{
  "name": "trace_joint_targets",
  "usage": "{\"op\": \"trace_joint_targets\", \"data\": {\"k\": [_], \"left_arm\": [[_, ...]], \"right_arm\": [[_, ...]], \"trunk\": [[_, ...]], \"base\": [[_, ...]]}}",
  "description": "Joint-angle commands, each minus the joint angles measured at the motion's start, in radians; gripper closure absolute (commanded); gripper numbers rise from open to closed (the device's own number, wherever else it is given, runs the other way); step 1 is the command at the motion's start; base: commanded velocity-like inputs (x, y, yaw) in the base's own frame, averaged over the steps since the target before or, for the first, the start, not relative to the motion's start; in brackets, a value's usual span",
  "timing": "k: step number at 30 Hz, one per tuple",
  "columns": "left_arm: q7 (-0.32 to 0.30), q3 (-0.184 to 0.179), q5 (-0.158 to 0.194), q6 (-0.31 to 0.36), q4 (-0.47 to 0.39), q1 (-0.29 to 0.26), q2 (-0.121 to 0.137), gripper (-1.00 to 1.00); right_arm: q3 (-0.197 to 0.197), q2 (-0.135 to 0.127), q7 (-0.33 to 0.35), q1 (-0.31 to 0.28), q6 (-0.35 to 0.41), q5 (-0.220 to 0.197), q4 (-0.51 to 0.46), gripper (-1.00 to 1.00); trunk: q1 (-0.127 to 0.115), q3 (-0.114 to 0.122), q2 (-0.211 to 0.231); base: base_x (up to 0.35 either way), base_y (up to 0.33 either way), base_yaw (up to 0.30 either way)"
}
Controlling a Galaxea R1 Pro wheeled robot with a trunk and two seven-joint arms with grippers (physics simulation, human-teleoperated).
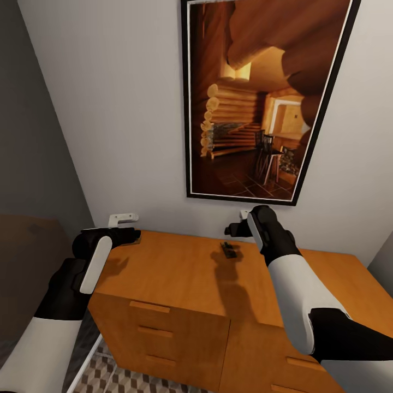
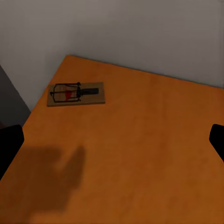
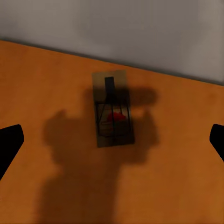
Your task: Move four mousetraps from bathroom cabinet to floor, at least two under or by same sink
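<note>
Two mousetraps lie on the flat top of the orange-brown cabinet (image 1: 180, 278). One mousetrap (image 1: 230, 250) sits near the back wall, just below and in front of my right gripper (image 1: 233, 229). The right wrist view shows this mousetrap (image 3: 113, 109) under the gripper's shadow, between the widely spread fingertips (image 3: 9, 144) of the open right gripper (image 3: 112, 142). In the left wrist view the other mousetrap (image 2: 77, 93) lies at the cabinet top's far corner, ahead of my open left gripper (image 2: 112, 140). That left gripper (image 1: 131, 236) hovers over the cabinet's back left corner. The sink is out of view.
A large framed picture (image 1: 262, 98) hangs on the grey wall right behind the cabinet. Drawer fronts with bar handles (image 1: 150, 307) face me. A strip of cube-patterned bathroom floor (image 1: 109, 379) shows at the cabinet's foot. A dark brown surface (image 1: 27, 251) lies to the left.
</note>
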Motion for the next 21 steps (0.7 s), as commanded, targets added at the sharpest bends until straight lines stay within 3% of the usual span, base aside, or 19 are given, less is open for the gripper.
{"op": "trace_joint_targets", "data": {"k": [1, 21], "left_arm": [[0.01, -0.002, 0.01, 0.003, -0.001, -0.001, 0.001, -1.0], [0.01, -0.002, 0.011, 0.004, -0.001, -0.001, 0.001, -1.0]], "right_arm": [[-0.005, 0.002, 0.006, -0.001, 0.004, 0.009, -0.001, -1.0], [-0.007, 0.003, 0.018, -0.001, 0.004, 0.013, -0.005, -1.0]], "trunk": [[0.0, -0.001, -0.001], [0.0, -0.001, -0.001]], "base": [[0.0, 0.0, 0.0], [0.0, 0.0, 0.0]]}}
